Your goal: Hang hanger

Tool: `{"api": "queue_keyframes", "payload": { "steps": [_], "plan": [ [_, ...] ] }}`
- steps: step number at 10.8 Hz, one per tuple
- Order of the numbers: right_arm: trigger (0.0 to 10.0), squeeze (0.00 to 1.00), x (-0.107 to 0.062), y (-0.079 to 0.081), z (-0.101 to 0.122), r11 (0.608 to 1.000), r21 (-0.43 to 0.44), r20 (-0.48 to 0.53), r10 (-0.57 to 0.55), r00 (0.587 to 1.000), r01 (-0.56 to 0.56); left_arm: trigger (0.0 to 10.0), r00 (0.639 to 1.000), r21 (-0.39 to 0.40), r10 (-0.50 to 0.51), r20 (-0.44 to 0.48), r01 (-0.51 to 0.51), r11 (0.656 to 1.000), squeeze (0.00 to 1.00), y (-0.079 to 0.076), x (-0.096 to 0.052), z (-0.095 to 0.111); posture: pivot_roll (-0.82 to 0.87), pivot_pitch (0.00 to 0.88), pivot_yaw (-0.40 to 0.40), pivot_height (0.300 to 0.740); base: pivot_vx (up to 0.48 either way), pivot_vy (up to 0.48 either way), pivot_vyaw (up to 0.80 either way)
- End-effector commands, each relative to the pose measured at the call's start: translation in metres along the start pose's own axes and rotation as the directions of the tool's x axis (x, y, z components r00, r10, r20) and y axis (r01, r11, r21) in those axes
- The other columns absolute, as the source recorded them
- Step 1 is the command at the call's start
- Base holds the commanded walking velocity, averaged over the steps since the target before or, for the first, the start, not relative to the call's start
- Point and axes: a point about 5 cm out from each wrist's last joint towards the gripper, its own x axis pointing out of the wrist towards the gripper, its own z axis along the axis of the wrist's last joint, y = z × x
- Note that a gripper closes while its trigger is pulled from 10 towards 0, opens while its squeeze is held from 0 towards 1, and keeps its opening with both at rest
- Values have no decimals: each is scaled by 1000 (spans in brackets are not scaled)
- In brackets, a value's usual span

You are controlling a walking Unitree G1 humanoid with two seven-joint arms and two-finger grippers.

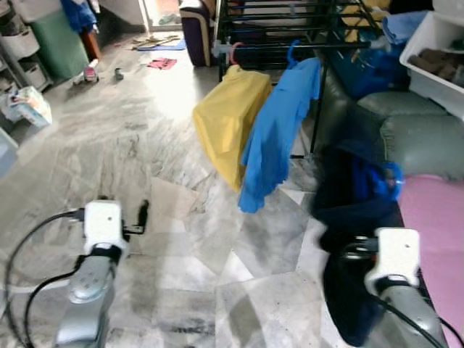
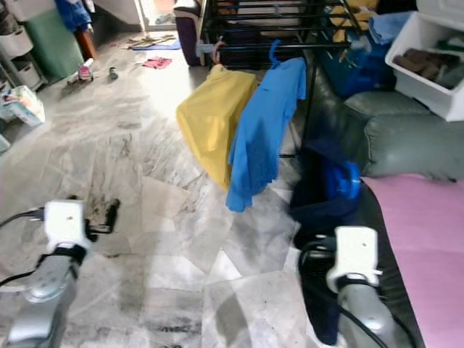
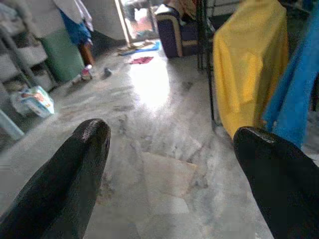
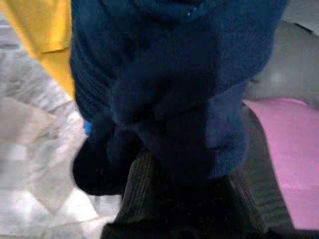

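The robot is standing on the marble floor [image 1: 145, 145] facing a black drying rack [image 1: 290, 29] at the far centre, where a yellow garment [image 1: 226, 119] and a blue shirt [image 1: 279, 134] are already hanging side by side from the near rail, the blue one on a blue hanger hook [image 1: 292, 52] and the yellow one on a pink hook just to its left. The right gripper [image 4: 164, 199] is carrying a dark navy garment [image 1: 351, 210], which is draping down in front of the wrist and hiding the fingers, so I cannot tell how they are closed, nor can I make out a hanger inside the cloth; judging by the task, the garment is probably on one, and the arm is holding it up near the right side so the fabric is clearing the floor. The left gripper [image 3: 169, 144] is hovering low on the left over bare floor with its two fingers spread wide apart and holding nothing, likely kept out of the way. To the right, a grey sofa [image 1: 413, 138] is sitting under a pink cover [image 1: 435, 217], with a white bin [image 1: 435, 58] beyond. The rail right of the blue shirt appears to be the free spot for hanging.
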Motion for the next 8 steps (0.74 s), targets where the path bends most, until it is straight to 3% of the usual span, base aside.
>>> {"api": "queue_keyframes", "payload": {
  "steps": [1, 4, 6, 8],
  "plan": [
    [10000, 0, 4, 3, 14, 1000, 8, 61, 5, 998, -6, 10000, 1000, 5, 10, -4, -10, 1000, 0, 0, -4, 2, -12, 58, 13, 740, 0, 0, 0],
    [10000, 0, 10, 12, 26, 999, 48, 118, -30, 993, 25, 10000, 1000, -2, -12, -1, 12, 1000, 0, -8, -8, 8, -37, 73, 44, 740, 0, 0, 0],
    [10000, 0, 8, 5, 28, 998, 38, 115, -47, 992, 43, 10000, 999, -70, -46, -25, 44, 997, 0, -25, -4, 9, -71, 77, 42, 740, 0, 0, 0],
    [10000, 0, 7, -3, 21, 994, 54, 73, -94, 993, 90, 10000, 988, -97, -151, -24, 148, 984, 0, -51, -6, 8, -93, 63, 59, 740, 0, 0, 0]
  ]
}}
